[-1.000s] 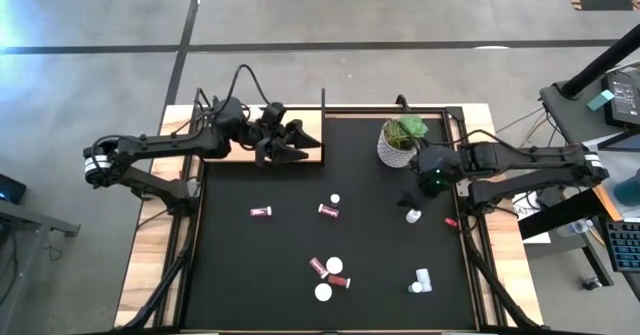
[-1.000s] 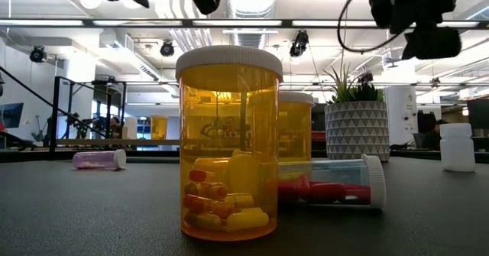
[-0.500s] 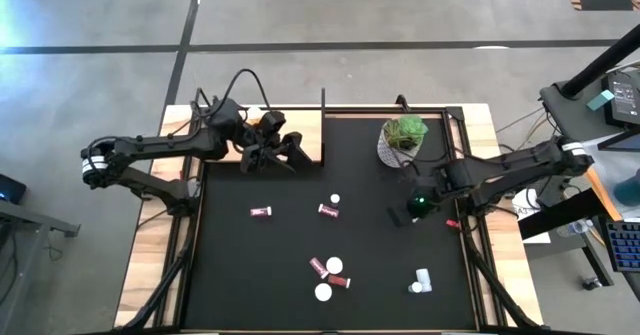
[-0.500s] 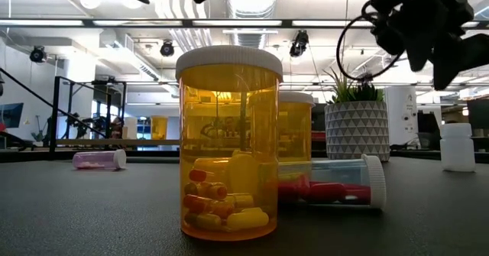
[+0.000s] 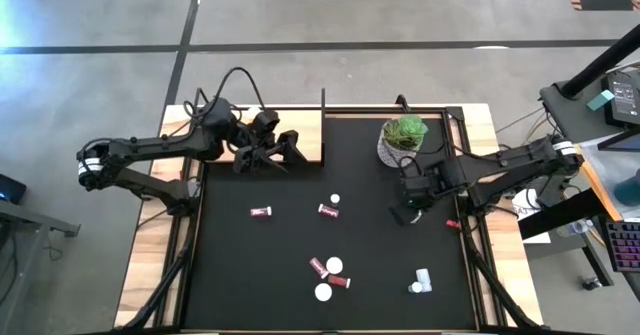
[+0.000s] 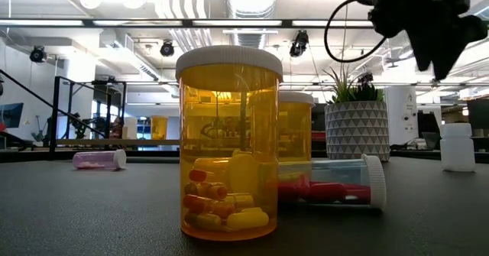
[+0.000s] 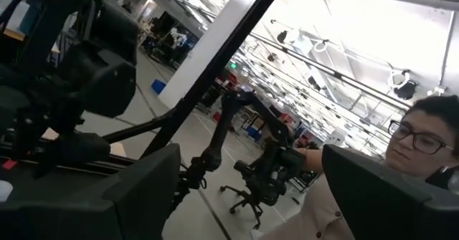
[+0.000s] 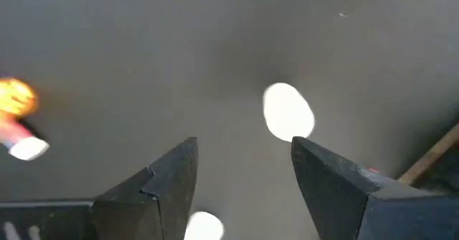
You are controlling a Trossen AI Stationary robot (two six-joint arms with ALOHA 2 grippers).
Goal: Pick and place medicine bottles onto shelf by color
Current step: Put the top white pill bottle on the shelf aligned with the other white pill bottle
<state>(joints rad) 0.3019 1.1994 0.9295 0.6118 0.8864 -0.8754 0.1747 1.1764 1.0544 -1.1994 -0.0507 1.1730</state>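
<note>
A white patterned pot with a green plant stands at the far right part of the black table mat; in the low view the same pot rises behind the mat's surface. Pale wooden table edges flank the mat on both sides. Grey floor with dark lines lies beyond the table. A desk with equipment sits at the right edge. In the left wrist view a person with glasses sits near an office chair, under ceiling lights
</note>
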